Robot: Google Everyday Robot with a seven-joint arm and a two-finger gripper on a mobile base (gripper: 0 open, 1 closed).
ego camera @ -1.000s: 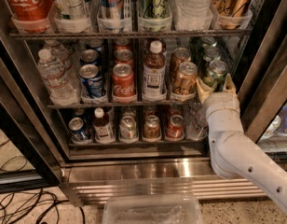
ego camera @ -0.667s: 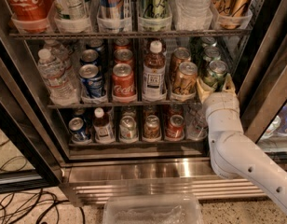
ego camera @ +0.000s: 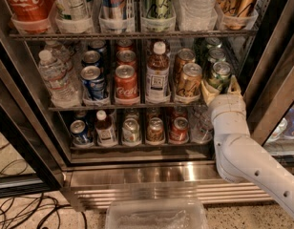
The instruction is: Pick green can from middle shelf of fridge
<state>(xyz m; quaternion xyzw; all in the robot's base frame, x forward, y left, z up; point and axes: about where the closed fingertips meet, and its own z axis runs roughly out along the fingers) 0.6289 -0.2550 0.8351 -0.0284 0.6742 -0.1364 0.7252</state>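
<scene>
Dark green with pale markings and a shiny silver top, the small green can [ego camera: 220, 74] stands at the front of the rightmost lane of the thin wire middle shelf [ego camera: 113, 107], inside the large stainless-steel fridge [ego camera: 137, 175]. A gold-brown can [ego camera: 189, 82] is just beside it on the left. The tan-tipped gripper [ego camera: 221, 88] on the white arm [ego camera: 242, 151] is at the foot of the green can, coming from below. Whether its jaws are clenched on the can or released cannot be told. Compared with a second ago, almost nothing differs: can, gripper and arm keep the same places. So the reach seems finished and the grasp is in hand; the can is not yet lifted.
</scene>
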